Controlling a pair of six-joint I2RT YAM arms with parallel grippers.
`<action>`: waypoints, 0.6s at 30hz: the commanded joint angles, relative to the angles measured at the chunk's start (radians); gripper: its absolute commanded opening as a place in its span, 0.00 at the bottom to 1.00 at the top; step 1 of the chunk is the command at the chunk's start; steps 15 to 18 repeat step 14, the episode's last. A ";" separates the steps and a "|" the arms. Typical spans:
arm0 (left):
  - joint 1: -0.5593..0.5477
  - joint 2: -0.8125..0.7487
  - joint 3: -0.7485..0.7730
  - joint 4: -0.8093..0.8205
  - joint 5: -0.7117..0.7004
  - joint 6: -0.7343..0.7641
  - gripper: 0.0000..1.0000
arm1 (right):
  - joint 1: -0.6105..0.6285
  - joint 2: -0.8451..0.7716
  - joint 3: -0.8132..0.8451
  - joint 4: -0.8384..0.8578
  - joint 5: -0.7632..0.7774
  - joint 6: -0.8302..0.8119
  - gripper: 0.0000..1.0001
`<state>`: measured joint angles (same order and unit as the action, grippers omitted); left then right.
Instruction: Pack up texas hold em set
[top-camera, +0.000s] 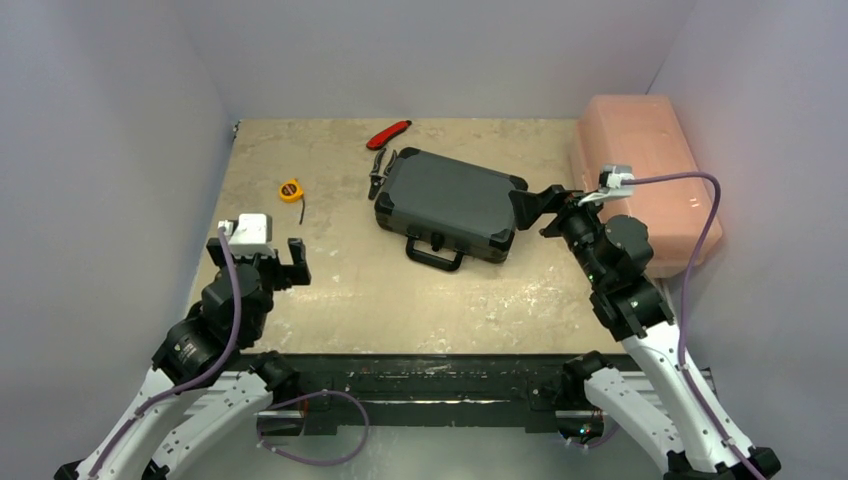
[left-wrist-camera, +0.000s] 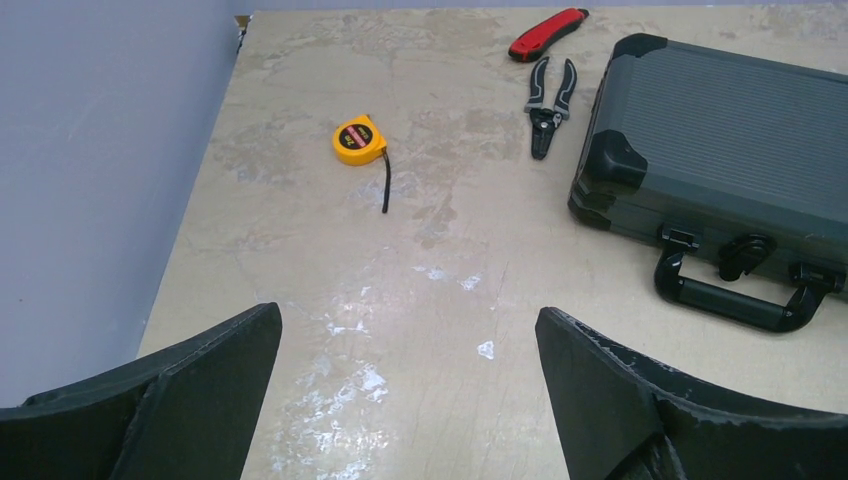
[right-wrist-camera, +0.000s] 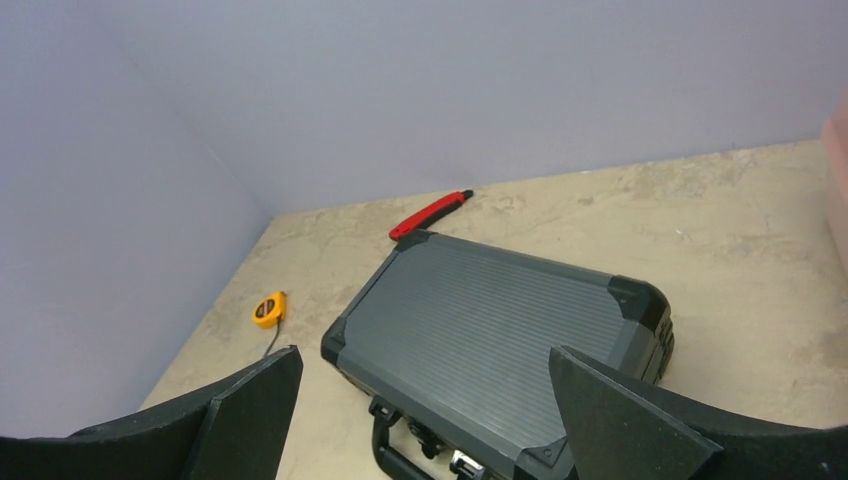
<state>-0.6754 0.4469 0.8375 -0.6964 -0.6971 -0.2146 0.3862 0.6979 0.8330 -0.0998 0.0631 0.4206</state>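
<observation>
The texas hold em set shows only as its dark grey ribbed briefcase (top-camera: 450, 200) (left-wrist-camera: 730, 130) (right-wrist-camera: 490, 330), lying flat with the lid down in the middle of the table. Its black handle (top-camera: 435, 255) (left-wrist-camera: 735, 300) faces the near edge. My left gripper (top-camera: 262, 265) (left-wrist-camera: 408, 330) hangs open over bare table, well left of the case, with nothing between its fingers. My right gripper (top-camera: 540, 212) (right-wrist-camera: 422, 352) stands open just off the case's right end, above its near right corner, holding nothing.
A yellow tape measure (top-camera: 290, 190) (left-wrist-camera: 358, 140) (right-wrist-camera: 268, 308) lies left of the case. Pliers (top-camera: 378, 170) (left-wrist-camera: 550, 105) and a red-handled tool (top-camera: 388, 133) (left-wrist-camera: 548, 33) (right-wrist-camera: 430, 215) lie at its far left corner. A pink plastic box (top-camera: 640, 170) fills the back right. Walls enclose three sides.
</observation>
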 joint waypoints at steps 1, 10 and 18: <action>0.002 -0.013 -0.007 0.048 -0.032 0.027 1.00 | 0.003 -0.001 -0.021 0.088 0.048 0.023 0.99; 0.002 -0.005 -0.003 0.036 -0.042 0.023 0.99 | 0.003 0.045 -0.016 0.143 0.024 0.006 0.99; 0.002 0.005 -0.002 0.039 -0.038 0.027 0.99 | 0.003 0.075 -0.004 0.145 0.015 0.012 0.99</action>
